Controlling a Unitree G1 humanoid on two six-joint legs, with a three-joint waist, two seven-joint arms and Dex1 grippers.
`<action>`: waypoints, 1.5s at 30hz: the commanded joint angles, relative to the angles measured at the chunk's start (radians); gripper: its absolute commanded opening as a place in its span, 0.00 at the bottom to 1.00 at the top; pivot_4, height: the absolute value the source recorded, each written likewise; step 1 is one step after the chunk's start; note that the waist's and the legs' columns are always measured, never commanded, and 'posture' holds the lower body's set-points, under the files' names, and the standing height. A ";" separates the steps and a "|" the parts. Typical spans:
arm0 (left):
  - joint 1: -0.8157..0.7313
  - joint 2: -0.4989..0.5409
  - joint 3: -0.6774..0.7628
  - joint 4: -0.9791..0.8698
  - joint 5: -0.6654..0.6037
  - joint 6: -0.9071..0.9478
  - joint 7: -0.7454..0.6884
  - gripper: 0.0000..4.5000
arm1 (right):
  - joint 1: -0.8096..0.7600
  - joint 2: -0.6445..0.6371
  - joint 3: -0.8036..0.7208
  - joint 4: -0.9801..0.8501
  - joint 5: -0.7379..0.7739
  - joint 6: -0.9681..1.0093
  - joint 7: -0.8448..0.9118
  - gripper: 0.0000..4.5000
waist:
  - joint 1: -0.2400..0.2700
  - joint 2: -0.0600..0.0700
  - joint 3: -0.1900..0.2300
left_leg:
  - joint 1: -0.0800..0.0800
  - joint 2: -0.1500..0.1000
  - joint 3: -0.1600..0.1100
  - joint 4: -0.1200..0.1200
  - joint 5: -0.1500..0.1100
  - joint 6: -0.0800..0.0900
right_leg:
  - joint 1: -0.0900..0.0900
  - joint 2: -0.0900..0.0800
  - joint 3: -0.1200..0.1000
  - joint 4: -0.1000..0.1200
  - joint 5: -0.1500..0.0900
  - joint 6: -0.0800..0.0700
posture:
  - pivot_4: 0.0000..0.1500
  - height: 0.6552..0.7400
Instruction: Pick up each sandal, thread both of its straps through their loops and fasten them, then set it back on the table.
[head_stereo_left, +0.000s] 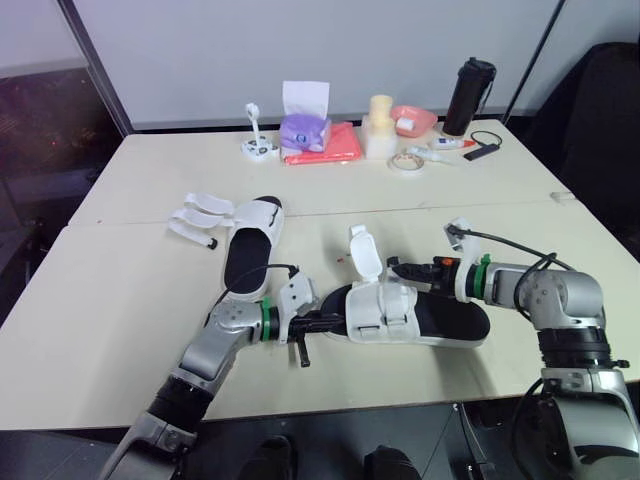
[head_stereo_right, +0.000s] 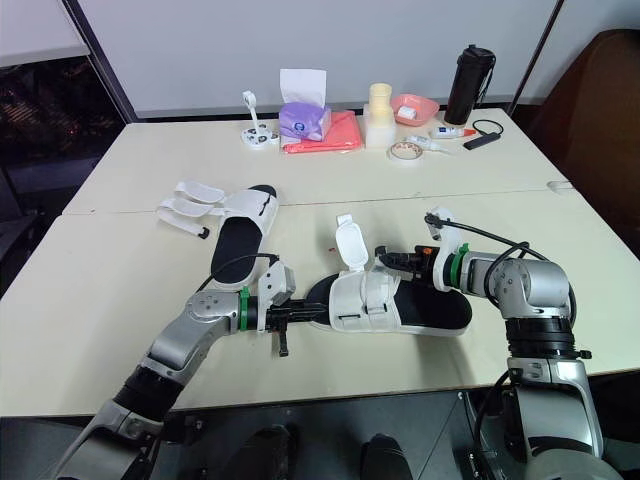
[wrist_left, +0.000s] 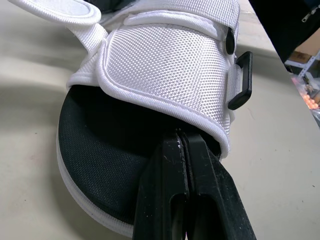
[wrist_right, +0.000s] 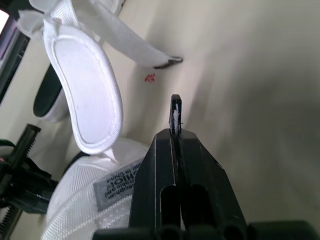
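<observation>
The near sandal (head_stereo_left: 440, 320), with a black footbed and a white upper, lies flat at the table's front centre. One of its white straps (head_stereo_left: 364, 250) stands up loose; the other (wrist_right: 135, 50) trails on the table. My left gripper (head_stereo_left: 335, 320) is shut, its tips (wrist_left: 181, 137) on the footbed just short of the upper's edge at the toe. A black loop (wrist_left: 242, 80) shows on the upper's side. My right gripper (head_stereo_left: 394, 267) is shut and hovers just beyond the sandal beside the raised strap (wrist_right: 90, 95). The second sandal (head_stereo_left: 250, 250) lies farther left with its straps (head_stereo_left: 200, 215) spread open.
Along the table's back stand a purple tissue box (head_stereo_left: 305, 130), a red cloth (head_stereo_left: 335, 145), a cream cup stack (head_stereo_left: 379, 125), a pink bowl (head_stereo_left: 412, 120), a tape roll (head_stereo_left: 407, 162) and a black bottle (head_stereo_left: 470, 95). The table's front edge (head_stereo_left: 350, 405) runs close below the sandal.
</observation>
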 joint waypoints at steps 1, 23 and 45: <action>0.016 0.008 -0.018 0.021 0.015 0.020 -0.002 0.00 | 0.019 -0.041 -0.006 -0.008 -0.044 0.023 -0.049 0.01 | 0.001 0.000 0.000 | 0.000 0.000 0.000 0.000 0.000 0.000 | 0.000 0.000 0.000 0.000 0.000 0.000 | 1.00 1.00; 0.015 0.011 -0.013 0.028 0.019 0.013 0.001 0.00 | -0.075 -0.082 -0.009 -0.057 -0.132 -0.193 -0.038 0.60 | -0.004 0.001 0.000 | 0.000 0.000 0.001 0.000 0.000 0.000 | -0.001 0.000 0.000 0.000 0.000 0.000 | 1.00 1.00; 0.007 0.007 -0.012 0.039 0.019 0.006 0.001 0.00 | -0.322 0.007 0.231 0.262 -0.102 -0.142 0.330 0.60 | -0.005 0.001 0.000 | 0.000 0.000 0.000 0.000 0.000 0.000 | -0.001 0.000 0.000 0.000 0.000 0.000 | 1.00 1.00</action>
